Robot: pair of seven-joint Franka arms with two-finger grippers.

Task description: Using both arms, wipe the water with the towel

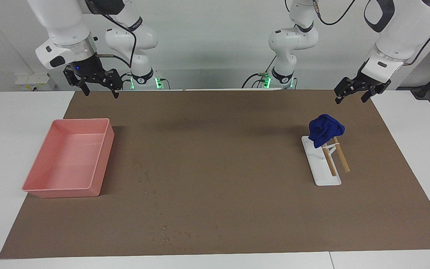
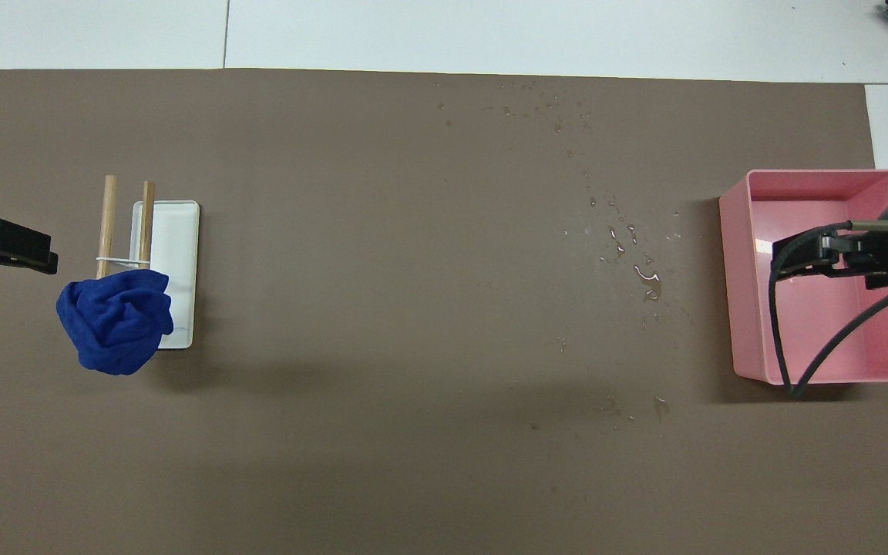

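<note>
- Pink bin [image 1: 69,158] is sitting on the brown mat [image 1: 222,168] at the right arm's end of the table [image 1: 9,149]; a shallow film of water appears to be lying in it, but that is hard to make out.
- White tray [image 1: 325,173] is sitting at the left arm's end, carrying a rack of two wooden sticks [image 1: 337,158].
- Blue towel [image 1: 325,129] is hanging bunched on the rack's robot-side end, covering that end of the sticks.
- Water drops [image 2: 633,258] are lying scattered on the mat beside the bin.
- Right pincer [image 1: 99,84] is hovering over the bin, fingers spread, gripping nothing.
- Left pincer [image 1: 360,91] is hovering near the towel, fingers parted, gripping nothing; it is cut off in the overhead view.
</note>
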